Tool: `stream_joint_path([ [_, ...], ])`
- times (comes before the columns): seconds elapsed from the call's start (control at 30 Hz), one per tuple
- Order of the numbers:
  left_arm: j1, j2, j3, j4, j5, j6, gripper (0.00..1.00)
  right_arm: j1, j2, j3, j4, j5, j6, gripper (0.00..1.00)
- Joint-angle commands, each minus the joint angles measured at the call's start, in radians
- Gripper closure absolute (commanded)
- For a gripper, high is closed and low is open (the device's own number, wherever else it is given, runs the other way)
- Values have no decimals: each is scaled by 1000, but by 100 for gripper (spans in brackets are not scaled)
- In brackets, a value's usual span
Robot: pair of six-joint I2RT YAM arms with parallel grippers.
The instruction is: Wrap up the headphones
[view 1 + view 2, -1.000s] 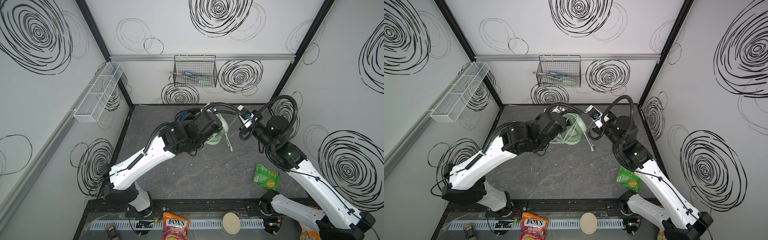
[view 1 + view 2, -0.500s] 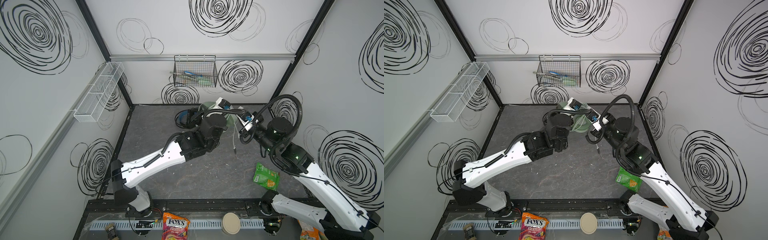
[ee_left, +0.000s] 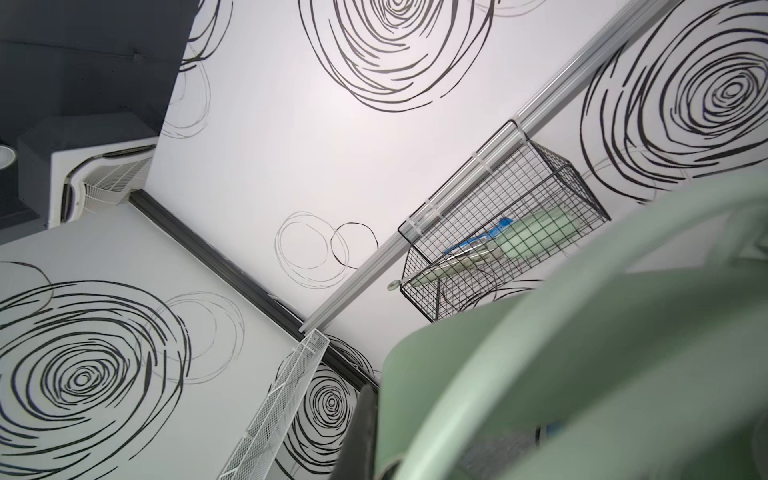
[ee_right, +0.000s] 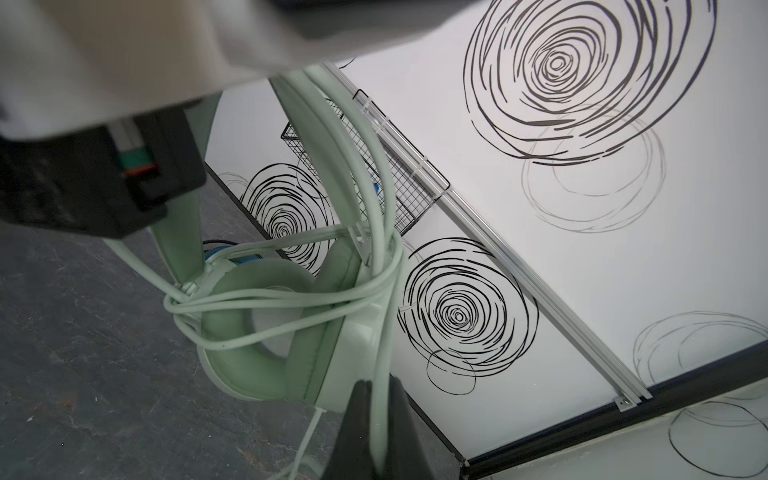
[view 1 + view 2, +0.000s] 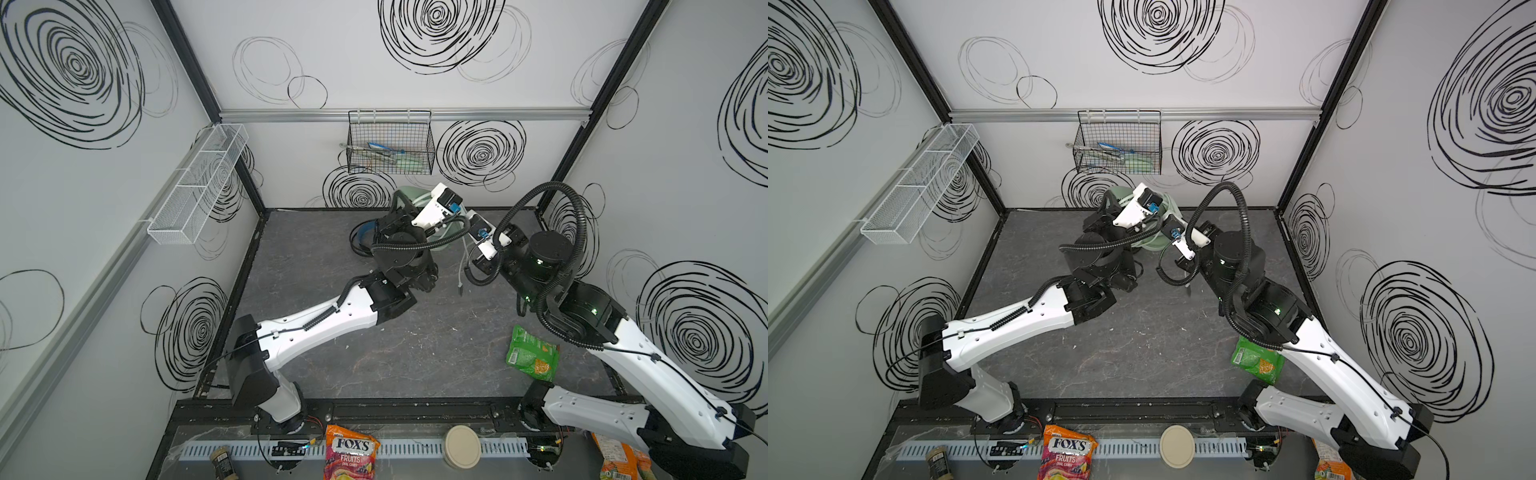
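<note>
Two grips, left tool (image 5: 402, 206) on mint-green headphones (image 4: 257, 353), right tool (image 4: 376, 424) on pale cable (image 4: 270, 297), basket (image 5: 357, 141) holding blue-green items (image 5: 405, 160).

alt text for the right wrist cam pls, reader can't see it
A mint-green headset hangs close to the camera, its pale cable looped several times across the ear cups. The right gripper is shut on a strand of that cable; behind are a grey table, swirl-patterned walls and a wire basket.

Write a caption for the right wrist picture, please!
Right gripper pinches the pale cable looped around the hanging mint-green headphones.
</note>
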Motion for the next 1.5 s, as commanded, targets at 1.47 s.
stream_joint_path([
  [1.47,67,11,199,87,-10,-52,100,35,48,178,-3,234,-242,100],
])
